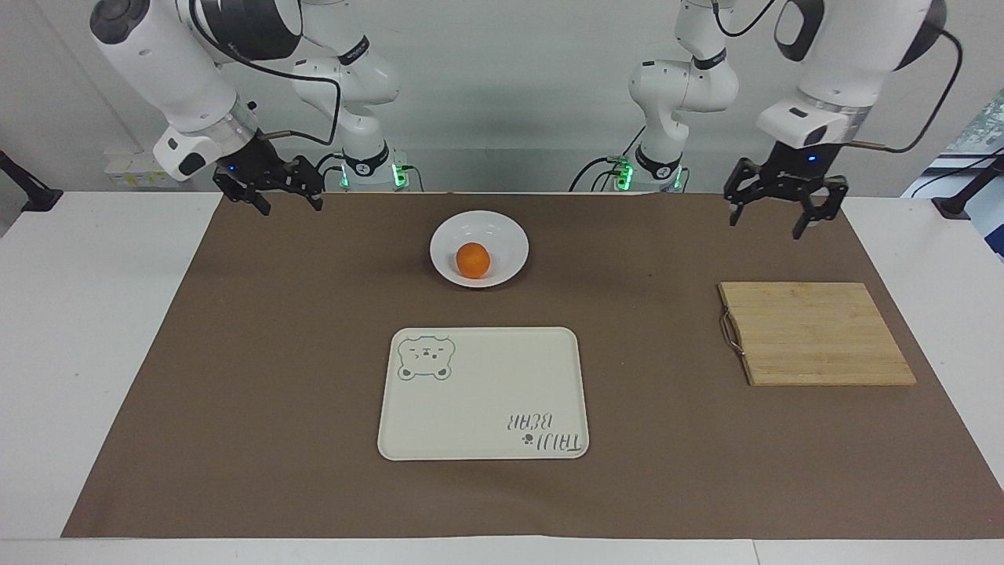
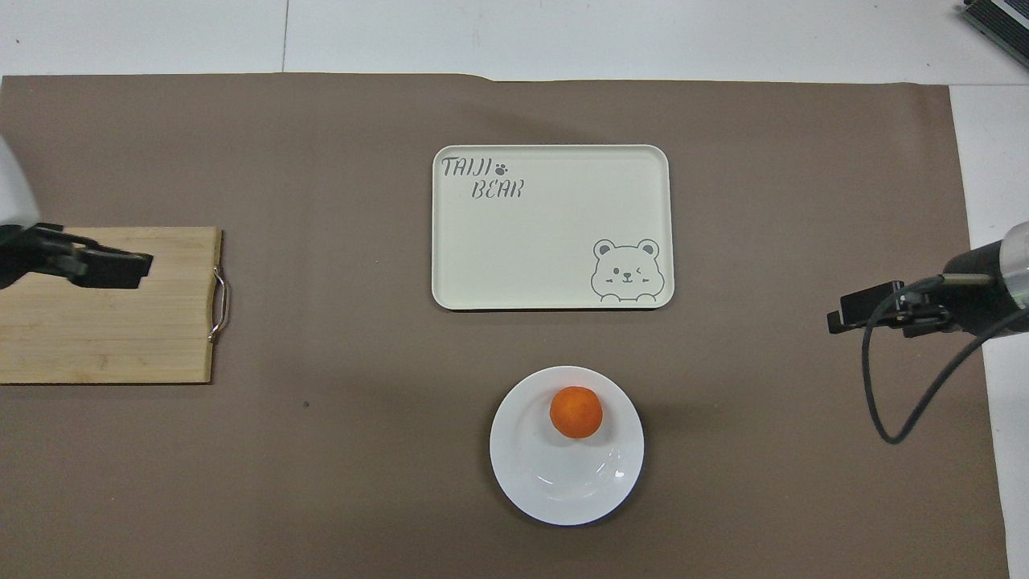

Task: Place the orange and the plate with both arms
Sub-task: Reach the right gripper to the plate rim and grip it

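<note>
The right hand [image 1: 268,191] hangs wide open and empty over the brown mat's edge, the smooth round orange [image 1: 473,260] sits in the glossy white plate [image 1: 510,235], and the left hand [image 1: 784,205] hangs likewise open and empty.

Orange [image 1: 473,260] in plate [image 1: 507,237], between both raised grippers; tray [image 1: 482,392] farther out; board [image 1: 816,333] near left gripper [image 1: 783,210].

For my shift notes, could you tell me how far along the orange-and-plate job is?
Done: the orange sits on the plate. In hand: nothing; the left gripper and right gripper hang open and empty, apart from it. Possibly left: moving the plate onto the bare tray.
</note>
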`<state>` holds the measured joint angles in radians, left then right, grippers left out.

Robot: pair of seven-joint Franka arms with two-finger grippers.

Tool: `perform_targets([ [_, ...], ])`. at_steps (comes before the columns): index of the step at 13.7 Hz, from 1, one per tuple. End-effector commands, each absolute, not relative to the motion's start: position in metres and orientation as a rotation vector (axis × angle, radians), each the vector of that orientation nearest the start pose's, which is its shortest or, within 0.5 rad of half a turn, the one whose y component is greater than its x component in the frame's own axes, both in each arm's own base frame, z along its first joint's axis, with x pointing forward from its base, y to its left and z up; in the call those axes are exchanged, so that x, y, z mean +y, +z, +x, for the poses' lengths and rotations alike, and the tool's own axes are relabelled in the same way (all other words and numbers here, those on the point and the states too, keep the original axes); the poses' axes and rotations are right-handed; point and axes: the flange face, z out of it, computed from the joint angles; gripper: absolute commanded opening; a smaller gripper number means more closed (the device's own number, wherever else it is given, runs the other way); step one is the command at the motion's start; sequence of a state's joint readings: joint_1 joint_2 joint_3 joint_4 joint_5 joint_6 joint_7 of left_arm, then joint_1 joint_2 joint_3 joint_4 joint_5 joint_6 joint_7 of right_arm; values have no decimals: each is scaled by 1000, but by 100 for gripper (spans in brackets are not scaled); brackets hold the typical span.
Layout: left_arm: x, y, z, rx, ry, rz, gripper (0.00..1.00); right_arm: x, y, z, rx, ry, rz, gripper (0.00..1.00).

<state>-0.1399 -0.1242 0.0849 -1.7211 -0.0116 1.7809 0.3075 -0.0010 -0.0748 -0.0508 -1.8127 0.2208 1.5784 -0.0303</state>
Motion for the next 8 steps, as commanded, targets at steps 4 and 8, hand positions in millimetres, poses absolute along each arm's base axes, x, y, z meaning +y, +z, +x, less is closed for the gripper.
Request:
perform_targets([
  [4,42,700,551,411,-142,-3145,100,4,470,501,-26,226,-2657,100],
  [8,20,714,542,460,-141,-3131,100,10,407,474,-127,229,-2496,100],
])
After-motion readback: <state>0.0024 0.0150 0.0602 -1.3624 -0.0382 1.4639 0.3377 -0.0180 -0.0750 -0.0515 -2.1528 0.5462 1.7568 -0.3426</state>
